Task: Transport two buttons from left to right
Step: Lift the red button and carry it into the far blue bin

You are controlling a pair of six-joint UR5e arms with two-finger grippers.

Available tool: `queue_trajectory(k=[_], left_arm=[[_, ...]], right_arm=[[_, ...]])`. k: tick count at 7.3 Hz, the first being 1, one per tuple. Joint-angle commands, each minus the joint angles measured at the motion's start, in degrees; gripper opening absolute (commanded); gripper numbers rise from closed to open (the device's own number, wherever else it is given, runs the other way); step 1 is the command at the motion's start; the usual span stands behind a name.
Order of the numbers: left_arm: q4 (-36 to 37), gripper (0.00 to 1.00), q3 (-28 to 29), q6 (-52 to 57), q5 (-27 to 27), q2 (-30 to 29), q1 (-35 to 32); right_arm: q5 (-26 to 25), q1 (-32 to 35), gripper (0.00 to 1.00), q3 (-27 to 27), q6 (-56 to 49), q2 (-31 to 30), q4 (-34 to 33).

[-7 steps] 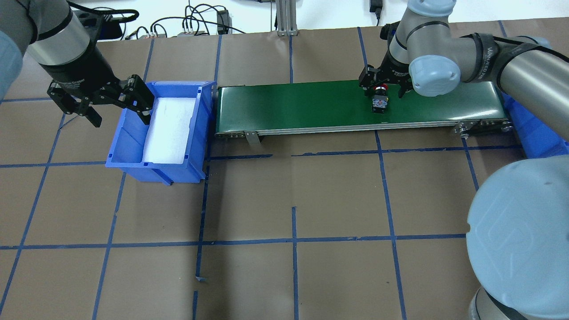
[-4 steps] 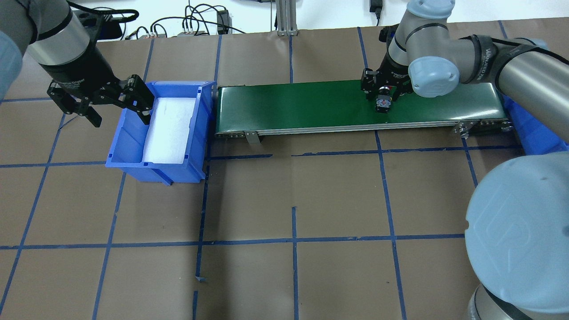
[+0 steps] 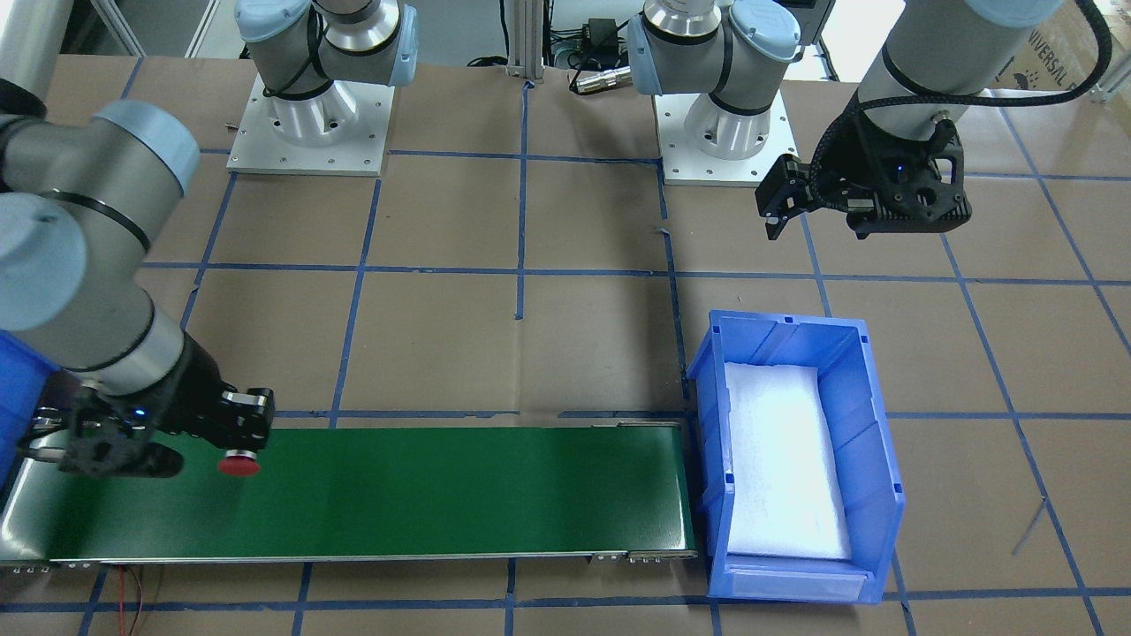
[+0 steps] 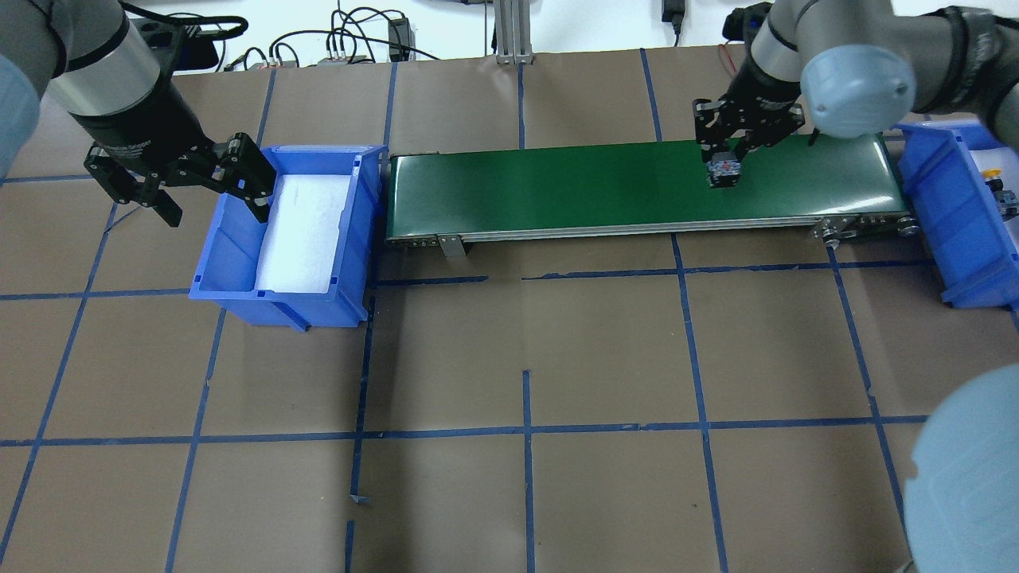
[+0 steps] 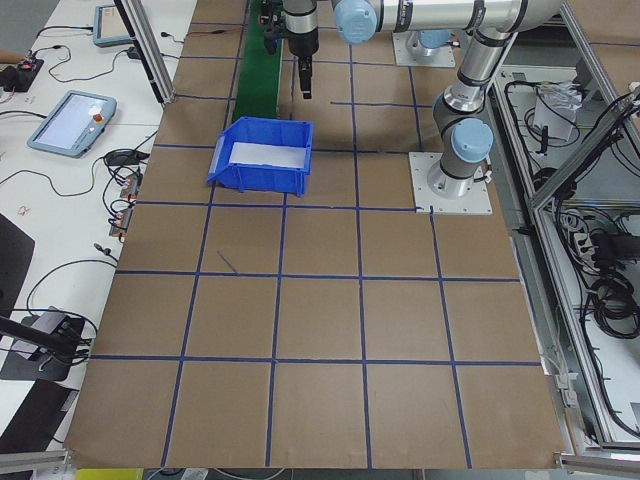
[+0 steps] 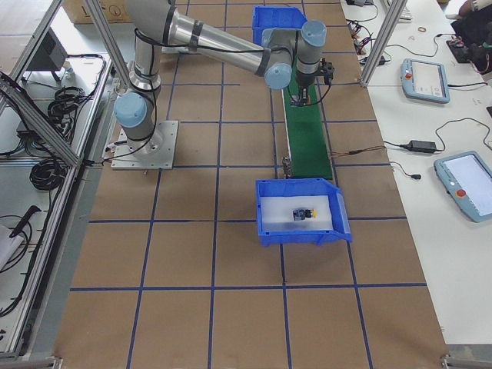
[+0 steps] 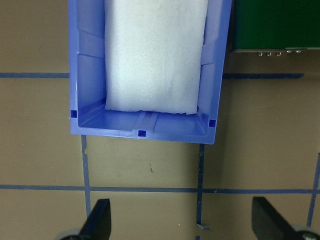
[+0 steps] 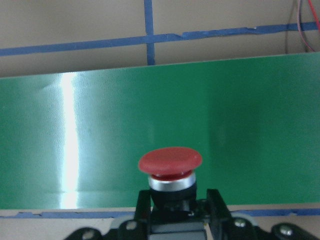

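1. The right gripper [image 4: 726, 157] is clamping the red mushroom-capped push-button switch [image 8: 170, 161]. Its two black fingers [image 8: 143, 207] are pressing in on the black collar just behind the cap and its silver ring.
2. The red switch is hanging over the long green conveyor belt [image 4: 557, 187], close to the belt's right end. Its grey metallic block is sticking out past the fingers, opposite the cap. The switch is not touching the belt surface.
3. The yellow-capped push-button switch [image 6: 304, 214] is lying on its side on a white foam pad. The pad is lining the blue plastic bin [image 4: 931, 183] just past the belt's right end.
4. The left gripper [image 4: 215, 213] is hovering raised near a second blue plastic bin [image 4: 362, 239], which is sitting just beside the belt's left end. Its fingers [image 7: 97, 221] are spread wide and gripping nothing.
5. The left wrist view is looking straight down on this second bin. Both fingertips are showing over the table just past one of its short end walls.
6. A white foam sheet [image 7: 155, 55] is covering the floor of this left-end bin.
7. The belt and both bins are resting on a brown paper-covered table marked with a blue tape grid [image 4: 525, 350].
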Motion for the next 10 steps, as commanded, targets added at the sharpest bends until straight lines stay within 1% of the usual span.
queue_trajectory(k=[1,2,3,4,6,7,9,10], left_arm=[[0.0,1.00,0.0,0.1,0.1,0.0,0.0],[0.1,1.00,-0.1,0.0,0.0,0.0,0.0],[0.0,1.00,-0.1,0.0,0.0,0.0,0.0],[0.0,1.00,-0.1,0.0,0.1,0.0,0.0],[0.0,1.00,-0.1,0.0,0.1,0.0,-0.1],[0.0,1.00,-0.1,0.0,0.1,0.0,0.0],[0.0,1.00,-0.1,0.0,0.0,0.0,0.0],[0.1,1.00,-0.1,0.0,0.0,0.0,0.0]], right_arm=[[-0.4,-14.0,0.03,-3.3,-18.5,-5.5,12.2],[-0.8,-20.5,0.03,-4.8,-27.6,-5.5,12.5],[-2.2,-24.6,0.03,-5.1,-32.9,-4.9,12.3],[-2.5,-27.2,0.04,-5.1,-37.1,-3.9,11.4],[-2.5,-29.2,0.04,-4.5,-40.9,2.1,4.0],[-2.5,-29.2,0.04,-4.5,-41.3,3.6,2.3],[-2.5,-30.4,0.04,-4.7,-43.4,5.7,1.2],[-2.5,-30.7,0.04,-4.8,-43.8,7.4,-1.3]])
